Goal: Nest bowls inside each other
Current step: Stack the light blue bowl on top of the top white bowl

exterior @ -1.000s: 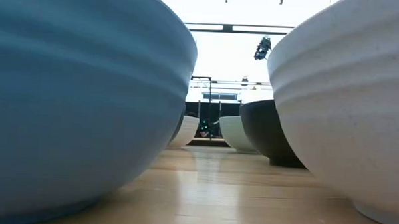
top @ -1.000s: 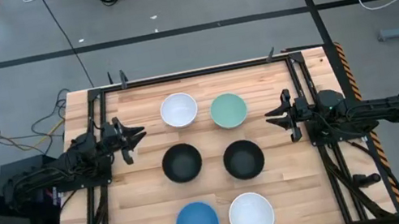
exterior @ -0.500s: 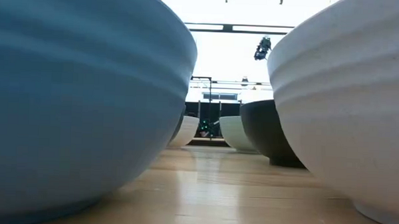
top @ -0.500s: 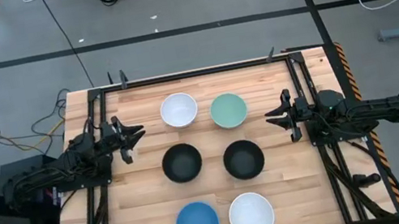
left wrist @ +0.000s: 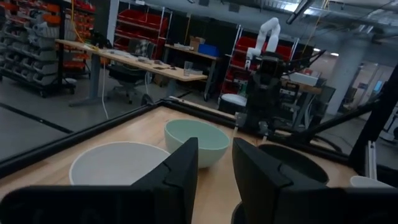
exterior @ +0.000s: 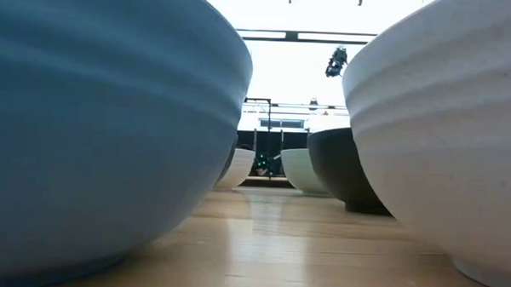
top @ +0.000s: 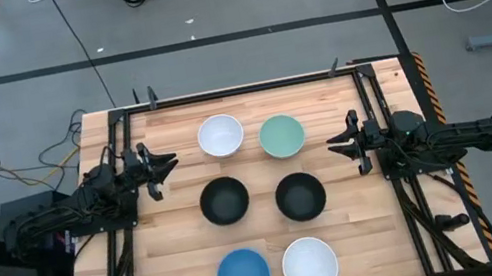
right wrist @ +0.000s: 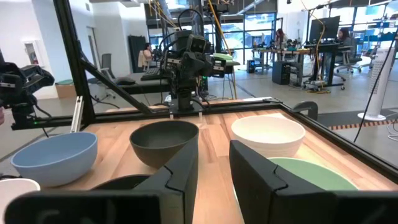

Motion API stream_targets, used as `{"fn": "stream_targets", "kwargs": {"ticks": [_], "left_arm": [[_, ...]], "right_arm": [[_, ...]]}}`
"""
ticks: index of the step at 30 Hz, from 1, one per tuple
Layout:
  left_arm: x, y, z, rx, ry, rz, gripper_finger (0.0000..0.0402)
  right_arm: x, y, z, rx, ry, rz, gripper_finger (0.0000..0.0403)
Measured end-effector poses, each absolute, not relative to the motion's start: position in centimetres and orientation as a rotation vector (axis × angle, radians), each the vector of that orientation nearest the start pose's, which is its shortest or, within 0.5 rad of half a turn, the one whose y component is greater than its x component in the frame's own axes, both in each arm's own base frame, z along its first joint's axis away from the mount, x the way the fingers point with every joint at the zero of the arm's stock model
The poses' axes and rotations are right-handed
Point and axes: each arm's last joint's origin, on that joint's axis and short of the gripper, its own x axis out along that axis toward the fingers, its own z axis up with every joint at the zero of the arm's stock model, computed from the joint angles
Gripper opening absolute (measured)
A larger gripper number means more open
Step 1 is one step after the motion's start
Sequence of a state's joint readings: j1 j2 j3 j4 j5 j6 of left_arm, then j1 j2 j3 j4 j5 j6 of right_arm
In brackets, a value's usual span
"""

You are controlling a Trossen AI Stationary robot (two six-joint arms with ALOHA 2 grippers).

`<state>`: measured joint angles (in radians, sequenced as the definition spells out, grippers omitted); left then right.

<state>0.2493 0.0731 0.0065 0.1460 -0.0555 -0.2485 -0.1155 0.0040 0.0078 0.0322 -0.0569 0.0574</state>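
- Six bowls sit apart on the bench [top: 186, 260], none nested: white bowl [top: 220, 134] far-left.
- Left gripper [top: 167, 165] slightly spread, empty; right gripper [top: 337, 147] likewise, waiting right.
- I'd pinch that bowl's rim squarely.

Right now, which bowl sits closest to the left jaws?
The white bowl in the far row, beside the mint bowl; the other white bowl sits in the near row.

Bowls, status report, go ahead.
Left end effector and right end effector open, empty, at the table's sides. Six bowls separate, two columns of three, none nested. Nothing in the way.
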Motion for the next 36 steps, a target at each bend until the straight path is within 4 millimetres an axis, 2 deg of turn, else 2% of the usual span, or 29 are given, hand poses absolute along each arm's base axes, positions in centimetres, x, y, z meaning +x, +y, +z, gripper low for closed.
{"fn": "stream_targets", "kwargs": {"ticks": [5,9,28,33,36], "left_arm": [[9.8,2.7,17.4,-0.240,-0.117,0.293,0.0107],[9.8,2.7,17.4,-0.241,-0.117,0.293,0.0107],[9.8,2.7,17.4,-0.233,-0.115,0.294,0.0107],[9.8,2.7,17.6,-0.231,-0.140,0.290,0.0107],[9.7,2.6,18.0,-0.231,-0.180,0.280,0.0107]], "right_arm": [[9.7,-1.0,16.9,0.051,-0.042,-0.058,0.0100],[9.6,-0.9,17.7,-0.010,-0.070,-0.059,0.0100],[9.5,-0.9,18.0,0.043,-0.086,-0.057,0.0100],[9.3,-0.9,19.2,0.116,-0.204,-0.045,0.0100],[8.9,-0.9,20.7,0.144,-0.237,-0.041,0.0100]]}}
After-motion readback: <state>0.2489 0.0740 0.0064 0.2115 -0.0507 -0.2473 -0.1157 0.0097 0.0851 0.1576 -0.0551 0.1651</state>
